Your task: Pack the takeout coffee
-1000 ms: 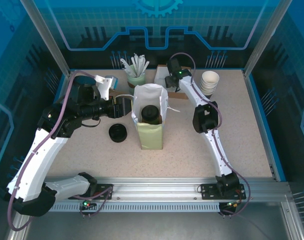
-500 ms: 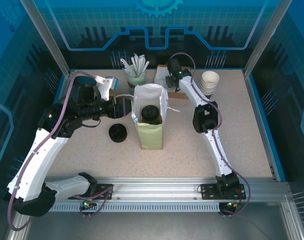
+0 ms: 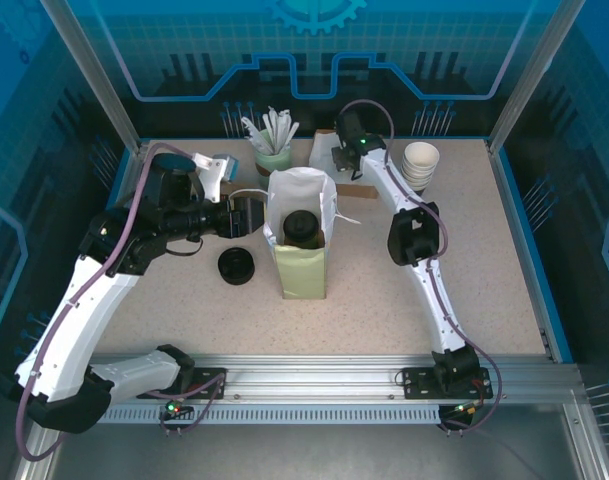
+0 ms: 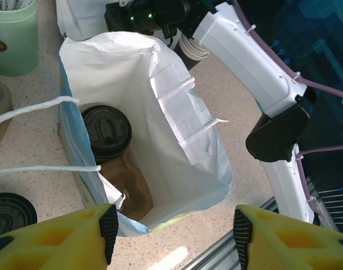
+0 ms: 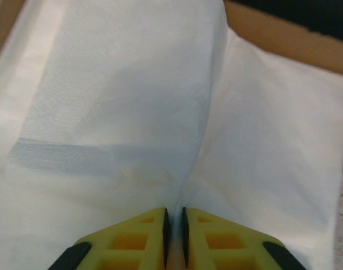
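**Right gripper (image 5: 173,212) has closed on the napkin (image 5: 132,112) since the prior frame**

Its wrist has also shifted slightly toward the far edge. The left arm has not moved. Right wrist view: the yellow fingers are nearly together, with a raised fold of the white napkin pinched between them. The left gripper (image 4: 174,230) hangs just left of the paper bag (image 4: 177,129), jaws about half apart, holding nothing. The takeout coffee (image 4: 106,132) stands upright low inside the bag, close against one side wall, black lid on. The bag stands upright mid-table (image 3: 464,260). A loose black lid (image 3: 236,266) lies near-left of the bag.
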